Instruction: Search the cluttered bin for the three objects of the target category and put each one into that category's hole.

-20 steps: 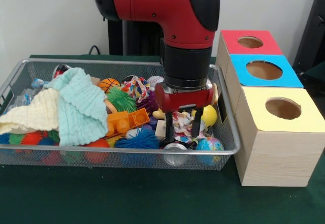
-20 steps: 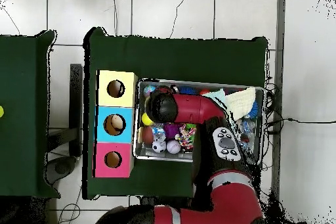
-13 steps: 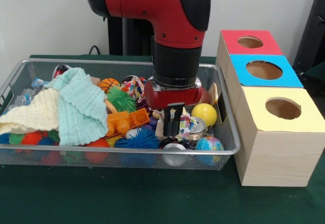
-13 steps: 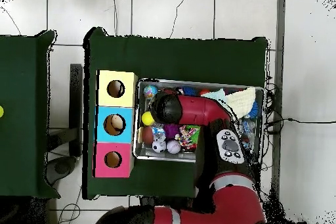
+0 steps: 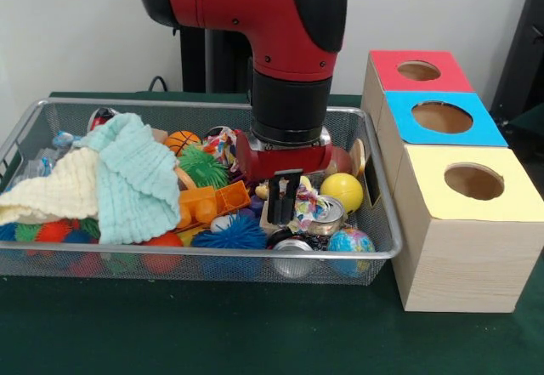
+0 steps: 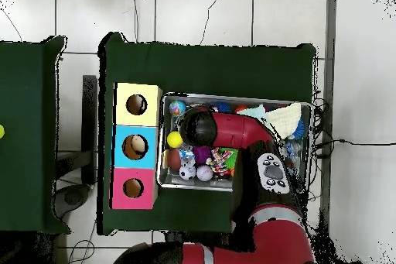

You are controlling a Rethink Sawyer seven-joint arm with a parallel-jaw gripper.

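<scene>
Arm: a red and black arm (image 5: 255, 18) is seen reaching down into the right half of a wire mesh bin (image 5: 374, 252).
Gripper: the gripper (image 5: 283, 207) is held low among the toys, with its black fingers (image 5: 283, 196) pressed close together. Whether anything is pinched between them cannot be told.
Beside the gripper: a patterned cloth piece (image 5: 308, 209) and a silver can (image 5: 327, 216) are found just to its right. A yellow ball (image 5: 343, 191) is seen a little further right, near the bin's end wall.
Front of the bin: a globe-patterned ball (image 5: 350, 243), a blue spiky ball (image 5: 229, 234) and an orange toy block (image 5: 212, 202) are set along the near side.
Left of the bin: a mint green cloth (image 5: 136, 179) is draped over a pale yellow cloth (image 5: 51, 192), with more toys covered beneath.
Boxes: three wooden boxes are lined up to the right of the bin, each with a round hole in its top. The yellow-topped box (image 5: 472, 184) is nearest, the blue-topped box (image 5: 442, 118) is in the middle and the red-topped box (image 5: 418, 71) is farthest.
Target objects: which toys belong to the sought category cannot be told.
</scene>
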